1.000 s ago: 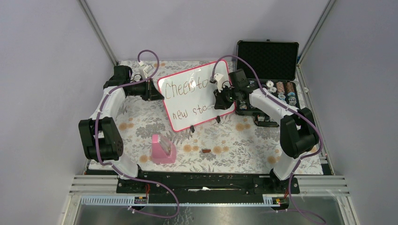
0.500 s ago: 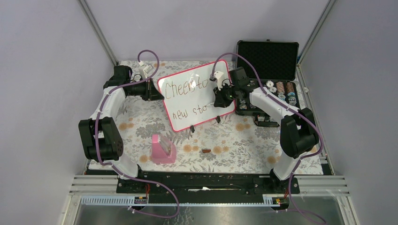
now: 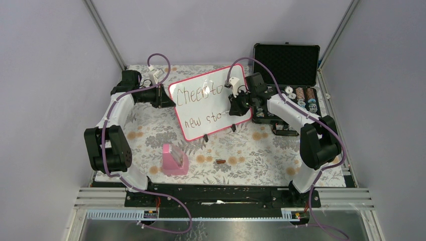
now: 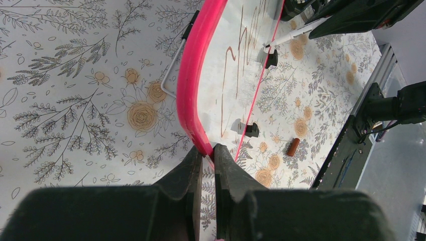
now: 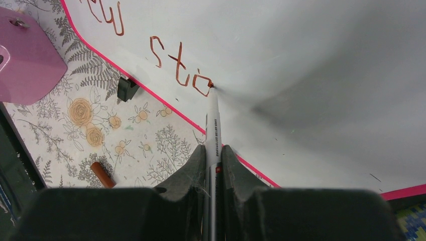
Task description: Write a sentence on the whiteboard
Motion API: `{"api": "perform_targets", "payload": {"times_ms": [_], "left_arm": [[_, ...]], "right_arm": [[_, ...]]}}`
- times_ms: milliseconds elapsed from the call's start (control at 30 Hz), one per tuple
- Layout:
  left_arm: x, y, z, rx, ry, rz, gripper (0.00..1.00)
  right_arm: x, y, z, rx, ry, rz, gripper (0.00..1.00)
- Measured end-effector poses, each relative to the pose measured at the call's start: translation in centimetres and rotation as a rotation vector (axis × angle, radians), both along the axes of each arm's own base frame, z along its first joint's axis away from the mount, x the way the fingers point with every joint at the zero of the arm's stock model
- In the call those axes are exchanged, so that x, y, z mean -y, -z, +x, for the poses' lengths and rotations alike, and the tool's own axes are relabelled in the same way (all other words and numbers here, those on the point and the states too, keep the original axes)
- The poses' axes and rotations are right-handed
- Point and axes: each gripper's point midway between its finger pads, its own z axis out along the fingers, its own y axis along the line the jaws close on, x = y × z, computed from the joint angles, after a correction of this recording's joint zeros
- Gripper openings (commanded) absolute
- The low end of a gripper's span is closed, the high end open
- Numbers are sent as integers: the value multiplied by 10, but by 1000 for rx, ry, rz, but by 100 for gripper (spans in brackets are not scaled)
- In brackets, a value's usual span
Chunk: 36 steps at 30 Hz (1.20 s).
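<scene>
The whiteboard (image 3: 201, 108), white with a pink-red frame, stands tilted on two black feet at mid table. The sentence (image 3: 200, 93) reads "Cheers to" above "new sto" (image 3: 203, 120). My left gripper (image 3: 163, 97) is shut on the whiteboard's left frame edge (image 4: 193, 85). My right gripper (image 3: 235, 103) is shut on a white marker (image 5: 213, 125); its tip touches the board at the last letter, "o" (image 5: 202, 83).
An open black foam-lined case (image 3: 286, 65) with round pieces stands at the back right. A pink block (image 3: 174, 159) lies in front of the board. A small brown marker cap (image 3: 220, 161) lies on the floral cloth, also in the right wrist view (image 5: 102, 174).
The right gripper has shifted slightly up and right along the second line; the last letter now reads "o". The left arm and board have not moved.
</scene>
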Motion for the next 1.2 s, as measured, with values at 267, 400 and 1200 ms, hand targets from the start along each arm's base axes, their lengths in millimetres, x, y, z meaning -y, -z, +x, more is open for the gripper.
{"api": "perform_targets", "payload": {"times_ms": [267,400,1200], "left_arm": [[0,0,0,0,0,0,0],[0,0,0,0,0,0,0],[0,-1,0,3,-1,6,0]], "right_arm": [[3,10,-6,-24,-4,-12,0],[4,13,-9,-30,-6,-17,0],[12,0,-24,-26,-42,-25,0]]}}
